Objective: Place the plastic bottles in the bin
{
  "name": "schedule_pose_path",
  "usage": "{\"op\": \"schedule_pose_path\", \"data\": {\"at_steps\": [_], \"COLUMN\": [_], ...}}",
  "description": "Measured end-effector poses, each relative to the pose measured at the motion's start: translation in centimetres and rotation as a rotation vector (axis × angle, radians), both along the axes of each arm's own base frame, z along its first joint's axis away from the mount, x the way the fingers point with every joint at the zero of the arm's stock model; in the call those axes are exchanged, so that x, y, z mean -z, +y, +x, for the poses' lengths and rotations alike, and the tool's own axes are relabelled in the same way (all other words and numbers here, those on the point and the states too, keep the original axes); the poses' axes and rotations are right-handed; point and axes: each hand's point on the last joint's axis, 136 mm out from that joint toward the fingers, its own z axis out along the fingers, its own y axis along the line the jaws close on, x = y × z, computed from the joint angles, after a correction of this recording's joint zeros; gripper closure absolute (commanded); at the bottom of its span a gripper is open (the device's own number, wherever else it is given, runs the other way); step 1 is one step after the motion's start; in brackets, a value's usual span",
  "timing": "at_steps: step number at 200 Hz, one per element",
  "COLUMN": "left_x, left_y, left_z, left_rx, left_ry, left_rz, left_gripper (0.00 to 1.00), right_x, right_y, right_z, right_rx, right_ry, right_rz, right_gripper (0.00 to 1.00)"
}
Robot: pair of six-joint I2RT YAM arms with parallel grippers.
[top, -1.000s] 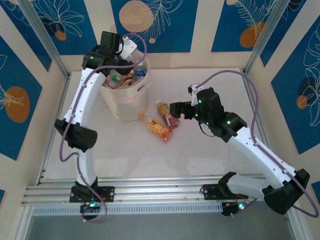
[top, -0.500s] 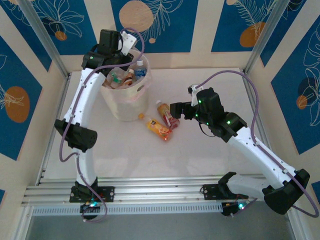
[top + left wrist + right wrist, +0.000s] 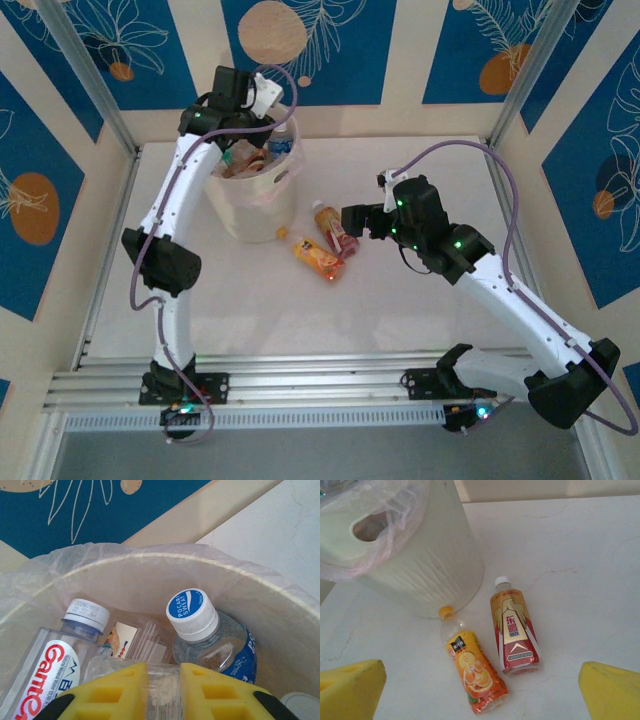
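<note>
The left gripper (image 3: 164, 672) is hovering over the mouth of the bin (image 3: 252, 208), which is standing at the far left of the table (image 3: 400, 320). Its yellow fingers (image 3: 112, 692) are sitting pinched close together, leaving only a narrow slit. Clear bottle plastic is showing through that slit, and I cannot tell whether the fingers are touching it.

Inside the bin, against the translucent bag (image 3: 60, 565), a Pocari Sweat bottle (image 3: 200, 630) with a white cap and blue label is leaning toward the right wall. A white-capped bottle with red lettering (image 3: 75, 635) is lying to its left.

The right gripper (image 3: 348, 218) is hanging high over the table just right of the bin. Its yellow fingers (image 3: 350, 690) are standing spread wide.

Two plastic bottles are lying on the table in front of it, just beside each other, caps pointing toward the bin. The orange juice bottle (image 3: 472, 665) is lying nearer and to the left, its yellow cap right at the foot of the bin. The red-and-gold bottle (image 3: 512, 632) with a white cap is lying to its right.
</note>
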Motion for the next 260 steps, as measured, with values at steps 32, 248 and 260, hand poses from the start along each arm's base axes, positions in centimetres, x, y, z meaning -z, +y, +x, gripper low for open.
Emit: {"op": "schedule_pose_path", "data": {"at_steps": [32, 248, 260], "left_x": [-0.2, -8.8, -8.5], "left_y": [0.1, 6.2, 6.5], "left_z": [-0.2, -16.8, -17.7], "left_rx": [-0.004, -0.220, -0.236], "left_ry": [0.000, -0.134, -0.137], "left_rz": [-0.006, -0.415, -0.453], "left_gripper": [0.64, 0.01, 0.01], "right_x": [0.0, 17.5, 18.2], "right_y": [-0.1, 1.0, 1.4], "right_z": [-0.1, 6.5, 6.9], "right_rx": [0.003, -0.002, -0.019], "right_ry": [0.007, 0.591, 0.604], "right_rz": [-0.007, -0.216, -0.228], "right_gripper": [0.01, 0.00, 0.00]}}
